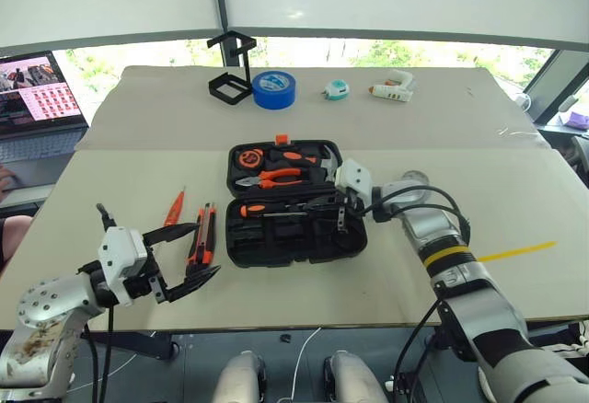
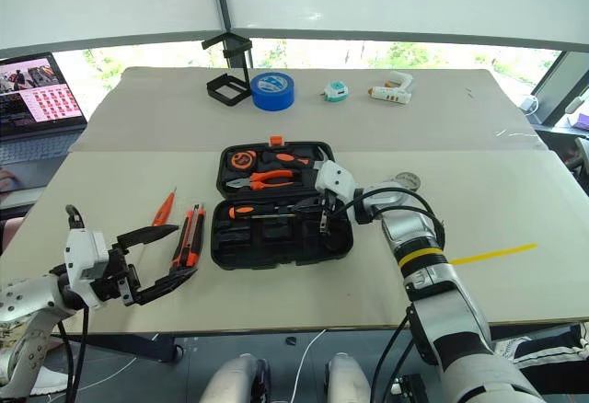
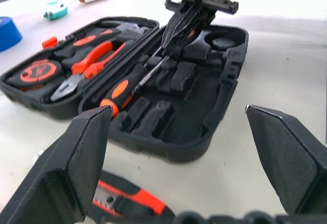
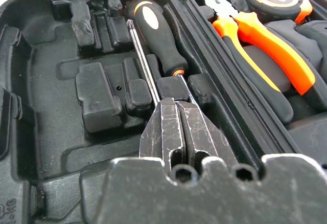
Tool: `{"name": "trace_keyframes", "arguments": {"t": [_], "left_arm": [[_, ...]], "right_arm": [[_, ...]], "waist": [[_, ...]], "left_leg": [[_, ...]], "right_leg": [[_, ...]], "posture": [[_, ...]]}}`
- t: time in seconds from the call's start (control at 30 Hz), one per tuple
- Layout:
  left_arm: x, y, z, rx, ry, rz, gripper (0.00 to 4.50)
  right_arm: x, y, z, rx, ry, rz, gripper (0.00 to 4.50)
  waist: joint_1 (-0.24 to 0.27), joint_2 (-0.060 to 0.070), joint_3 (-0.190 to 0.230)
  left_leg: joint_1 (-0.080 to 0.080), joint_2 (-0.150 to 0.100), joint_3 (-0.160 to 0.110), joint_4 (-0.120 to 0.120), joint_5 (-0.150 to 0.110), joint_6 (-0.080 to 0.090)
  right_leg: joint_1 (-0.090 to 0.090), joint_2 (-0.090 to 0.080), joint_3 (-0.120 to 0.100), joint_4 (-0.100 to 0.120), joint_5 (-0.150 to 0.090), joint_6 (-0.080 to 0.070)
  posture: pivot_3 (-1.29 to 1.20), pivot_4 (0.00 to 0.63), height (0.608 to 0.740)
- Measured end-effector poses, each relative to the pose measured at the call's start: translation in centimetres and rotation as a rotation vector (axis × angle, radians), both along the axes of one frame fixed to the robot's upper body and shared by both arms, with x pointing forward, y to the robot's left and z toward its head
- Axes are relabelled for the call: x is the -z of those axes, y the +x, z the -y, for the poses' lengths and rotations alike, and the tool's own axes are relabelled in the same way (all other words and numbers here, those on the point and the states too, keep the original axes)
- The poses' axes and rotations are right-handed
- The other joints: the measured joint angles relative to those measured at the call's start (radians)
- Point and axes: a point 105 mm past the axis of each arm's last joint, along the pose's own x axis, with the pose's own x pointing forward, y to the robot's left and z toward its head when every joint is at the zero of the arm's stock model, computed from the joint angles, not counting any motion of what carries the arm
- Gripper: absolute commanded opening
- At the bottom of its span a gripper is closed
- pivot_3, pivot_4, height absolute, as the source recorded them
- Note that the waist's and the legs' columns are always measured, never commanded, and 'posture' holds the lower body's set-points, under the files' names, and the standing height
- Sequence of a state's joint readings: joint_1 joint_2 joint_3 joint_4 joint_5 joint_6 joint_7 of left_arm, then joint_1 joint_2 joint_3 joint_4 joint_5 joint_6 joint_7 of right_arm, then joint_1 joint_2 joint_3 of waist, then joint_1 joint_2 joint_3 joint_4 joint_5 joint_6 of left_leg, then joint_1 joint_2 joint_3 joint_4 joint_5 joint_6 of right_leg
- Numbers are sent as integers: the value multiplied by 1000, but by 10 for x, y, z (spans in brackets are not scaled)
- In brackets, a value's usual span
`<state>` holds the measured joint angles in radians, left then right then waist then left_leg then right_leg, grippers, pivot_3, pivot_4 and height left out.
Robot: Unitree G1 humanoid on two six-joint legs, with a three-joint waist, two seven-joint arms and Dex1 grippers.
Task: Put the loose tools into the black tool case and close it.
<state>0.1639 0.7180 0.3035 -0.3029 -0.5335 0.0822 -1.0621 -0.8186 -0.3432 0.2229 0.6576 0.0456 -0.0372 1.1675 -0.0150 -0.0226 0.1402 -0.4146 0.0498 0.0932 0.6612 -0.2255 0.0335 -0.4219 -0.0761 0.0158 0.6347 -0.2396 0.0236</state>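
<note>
Right wrist view is showing me my right gripper [image 4: 179,124] with its scratched metal fingers pressed together over the thin steel shaft of a black-and-orange screwdriver [image 4: 158,37] lying just ahead in the moulded black tool case [image 1: 294,247]. My left gripper [image 1: 179,260] is hanging wide apart, empty, with the ridged utility knife [image 1: 202,235] and slim orange tester screwdriver [image 1: 175,205] just beyond it.

The tool case [image 1: 294,237] is black with an orange latch [image 1: 282,138]; at its twelve o'clock lies a blue tape roll [image 1: 273,89]; the utility knife [image 1: 202,236] is black-orange.
</note>
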Motion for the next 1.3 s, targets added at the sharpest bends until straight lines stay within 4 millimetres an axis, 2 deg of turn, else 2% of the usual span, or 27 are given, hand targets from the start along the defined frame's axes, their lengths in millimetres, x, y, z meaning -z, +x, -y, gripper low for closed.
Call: {"name": "trace_keyframes", "arguments": {"t": [0.53,0.7,0.8,0.9,0.97,1.0,1.07,1.13,1.17,1.23,1.3], "left_arm": [[2,7,5,-46,8,-48,4500],[0,9,5,-88,-27,-31,4500],[-2,3,-6,-186,-122,-26,4500],[-2,-5,-28,-286,-135,-48,4500],[-6,-8,-41,-344,-150,-49,4500],[-7,-11,-47,-375,-151,-50,4500],[-9,-20,-69,-476,-135,-51,4500],[-6,-29,-82,-539,-123,-68,4500],[-3,-37,-90,-580,-124,-83,4500],[8,-60,-109,-687,-112,-148,4500],[16,-77,-122,-760,-93,-201,4500]], "right_arm": [[5,2,-20,-40,-84,45,42],[-1,-2,-21,-55,-23,37,42],[-18,-15,-6,-90,118,48,776],[-54,-17,32,-45,205,138,1796],[-65,-26,54,-31,235,170,2546],[-65,-32,65,-21,246,171,2806],[-52,-43,94,50,250,137,3546],[-43,-52,110,97,256,116,4294],[-41,-59,117,117,266,117,4490],[-32,-75,138,161,263,118,4490],[-21,-90,146,142,208,134,4490]], "waist": [[-23,-1,-1],[-27,-1,-1],[-25,-1,0],[-20,-1,0],[-11,-3,0],[-6,-3,0],[0,-4,0],[1,-4,0],[-1,-4,0],[-5,-4,1],[-3,-5,1]], "left_leg": [[9,1,1,0,1,-1],[8,2,0,-1,1,-2],[4,2,-1,-1,1,-2],[4,1,-2,-1,1,-2],[6,2,-2,-1,1,-2],[6,2,-3,-1,1,-2],[6,2,-1,-1,0,-3],[6,2,0,-1,0,-3],[7,2,0,-1,0,-3],[7,2,0,-1,-2,-2],[8,2,0,-1,-2,-2]], "right_leg": [[1,1,1,10,-2,-4],[1,0,1,10,-3,-4],[-2,-2,1,9,-3,-3],[-1,-2,0,7,-2,-3],[2,-2,-1,6,-2,-3],[2,-2,-1,6,-3,-3],[1,-2,0,6,-3,-4],[1,-2,0,6,-3,-4],[1,-2,1,6,-3,-4],[1,-1,1,6,-5,-4],[1,-1,1,6,-6,-5]], "posture": [[0,150,740],[0,150,740],[0,150,740],[0,150,740],[0,150,740],[0,150,740],[0,150,740],[0,150,740],[0,150,740],[0,150,740],[0,150,740]]}}
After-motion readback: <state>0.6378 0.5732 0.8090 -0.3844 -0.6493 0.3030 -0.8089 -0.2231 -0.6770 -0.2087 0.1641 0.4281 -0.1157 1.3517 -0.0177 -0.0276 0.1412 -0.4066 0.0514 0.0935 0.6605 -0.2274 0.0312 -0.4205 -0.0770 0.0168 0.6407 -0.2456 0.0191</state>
